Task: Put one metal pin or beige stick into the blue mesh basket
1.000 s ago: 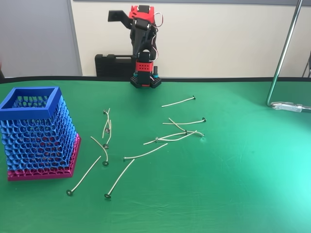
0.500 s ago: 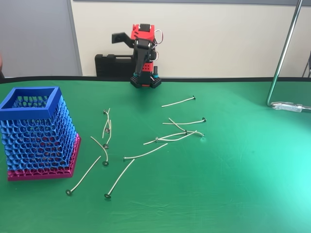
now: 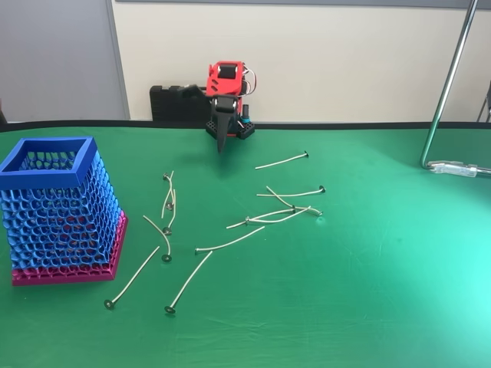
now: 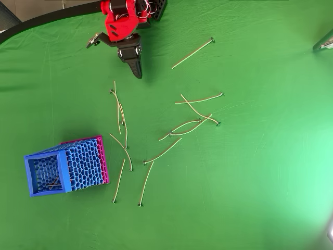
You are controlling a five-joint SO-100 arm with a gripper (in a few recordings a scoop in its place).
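1. Green cloth covers the table (image 3: 368, 307), the biggest thing here; behind its dark far edge stand a pale wall and a grey panel, with a black case (image 3: 178, 103) against the wall and a metal stand (image 3: 449, 84) rising at the right in the fixed view.
2. Next in size, one blue mesh basket (image 3: 57, 211) stands upright on its magenta base near the left edge in the fixed view; from overhead (image 4: 65, 165) a stick lies on its floor.
3. My red and black arm (image 4: 120, 18) sits at the table's far side, folded forward.
4. My gripper (image 4: 136, 67) points its dark tip down over bare cloth, above the scattered sticks in the overhead view; its fingers look pressed together and hold nothing.
5. Smallest, I count about a dozen beige sticks loose on the cloth, several crossing in a tangle at centre. One nearly straight beige stick (image 4: 192, 53) lies alone, near my gripper's tip (image 3: 281, 162).
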